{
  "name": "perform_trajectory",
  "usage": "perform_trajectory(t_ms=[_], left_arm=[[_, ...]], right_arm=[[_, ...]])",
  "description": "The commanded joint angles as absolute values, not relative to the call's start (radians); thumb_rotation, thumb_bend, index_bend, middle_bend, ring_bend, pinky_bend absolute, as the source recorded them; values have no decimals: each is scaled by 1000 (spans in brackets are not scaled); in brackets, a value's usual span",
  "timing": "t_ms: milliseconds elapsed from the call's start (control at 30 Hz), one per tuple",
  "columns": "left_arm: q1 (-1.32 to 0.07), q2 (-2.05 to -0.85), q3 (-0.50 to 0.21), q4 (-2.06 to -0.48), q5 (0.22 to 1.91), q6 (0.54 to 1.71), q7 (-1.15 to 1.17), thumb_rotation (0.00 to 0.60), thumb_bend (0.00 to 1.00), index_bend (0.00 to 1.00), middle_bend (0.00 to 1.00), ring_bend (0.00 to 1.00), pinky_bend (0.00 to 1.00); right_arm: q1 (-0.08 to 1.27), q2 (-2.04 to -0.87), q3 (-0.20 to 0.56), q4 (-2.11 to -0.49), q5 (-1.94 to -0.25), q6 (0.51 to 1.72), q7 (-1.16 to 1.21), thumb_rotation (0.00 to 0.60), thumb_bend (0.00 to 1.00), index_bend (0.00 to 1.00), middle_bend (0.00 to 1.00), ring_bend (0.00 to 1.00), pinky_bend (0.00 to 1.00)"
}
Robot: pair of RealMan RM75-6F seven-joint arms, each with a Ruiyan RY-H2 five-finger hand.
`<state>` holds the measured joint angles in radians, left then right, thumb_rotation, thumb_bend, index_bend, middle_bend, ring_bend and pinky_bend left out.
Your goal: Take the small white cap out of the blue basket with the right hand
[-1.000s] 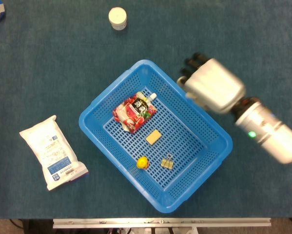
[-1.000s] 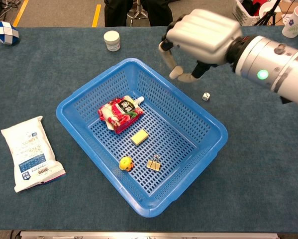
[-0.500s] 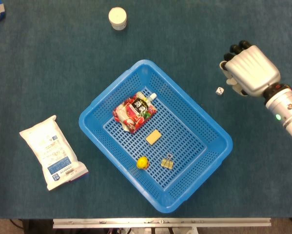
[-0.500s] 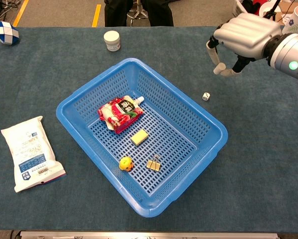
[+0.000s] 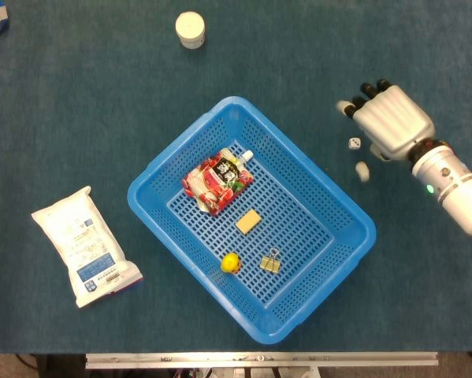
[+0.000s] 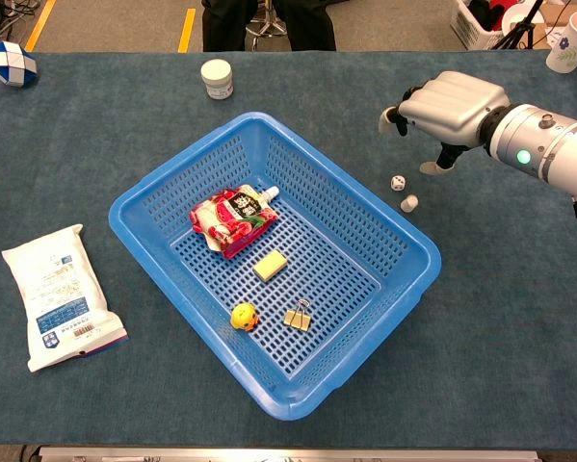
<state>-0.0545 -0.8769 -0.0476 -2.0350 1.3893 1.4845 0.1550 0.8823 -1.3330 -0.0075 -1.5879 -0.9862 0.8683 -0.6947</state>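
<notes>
Half a second ago no small white cap [image 6: 409, 203] showed; it now lies on the counter [image 6: 519, 318] just right of the blue basket [image 6: 153, 197], beside the die [image 6: 398, 182]. The right hand [image 6: 449, 104] has dropped lower and nearer. The chest view shows its fingers [image 6: 431, 166] spread downward, holding nothing; the head view shows mostly its back. Only the chest view shows a cup [image 6: 569, 46] far right. The left hand is out of sight.

head: straight down, overhead | chest: front, angled down | shared: blue basket [image 5: 251, 220] [image 6: 278, 260], table
</notes>
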Motion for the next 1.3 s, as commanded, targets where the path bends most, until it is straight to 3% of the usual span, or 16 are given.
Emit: perform_trajectory(t_ms=[33,167,367,767,1300], left_arm=[[-53,-877,-48,-2037,1388,1489,158,600,0,48,0,0,0],[-50,-875,-49,-2044,1387,1495,166,600,0,48,0,0,0],[-40,-872,-46,-2056,1395,1515,176,600,0,48,0,0,0],[-46,-876,-39,-2068,1406,1502,203,600,0,48,0,0,0],[-85,-908,-55,-2065,1423,1473,220,600,0,48,0,0,0]], right_arm=[[883,-1304,16,-1648,-1018,885,-660,600,217,129,322,155,232],[885,-1259,50,-1740,-1110,915,-608,600,217,281,368,192,237],[909,-1216,83,-1862,-1232,905,-553,600,219,422,409,237,258],[1004,-1289,63,-1931,-1176,775,-661,600,219,429,409,237,258],[1091,-1451,-27,-1884,-990,786,-898,600,218,429,409,242,262]])
